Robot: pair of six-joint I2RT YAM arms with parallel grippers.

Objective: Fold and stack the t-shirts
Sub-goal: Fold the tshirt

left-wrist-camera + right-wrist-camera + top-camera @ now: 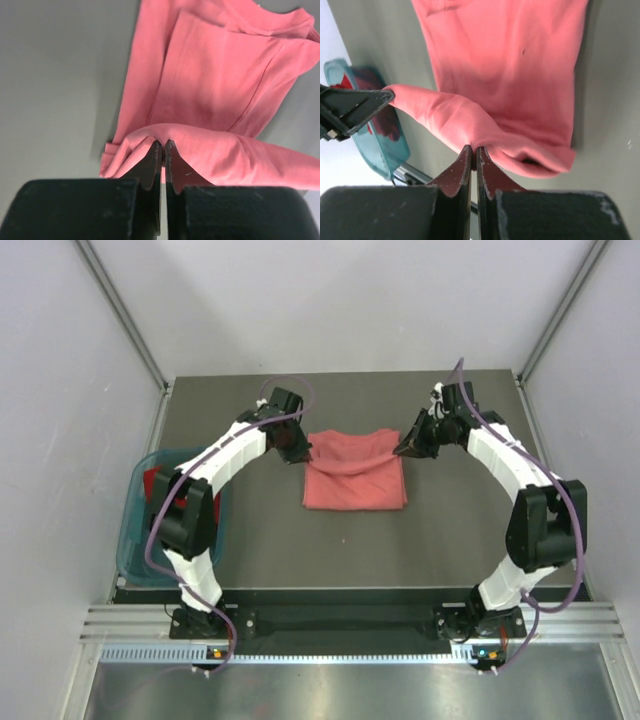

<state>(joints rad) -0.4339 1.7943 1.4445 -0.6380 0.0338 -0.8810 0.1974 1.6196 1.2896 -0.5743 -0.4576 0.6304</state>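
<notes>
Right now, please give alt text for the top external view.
The left claw and right claw each pinch a near corner of a salmon-pink t-shirt, holding that edge above a dark table. A teal basket stands at the left.

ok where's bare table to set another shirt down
Bare: grey table from the salmon-pink cloth t-shirt to the near edge. Crowded: left end effector and right end effector pinch the shirt's near corners; teal plastic basket fills the left edge.

dark table (pixel 260 550), pink t-shirt (pixel 355 485), teal basket (pixel 130 540)
</notes>
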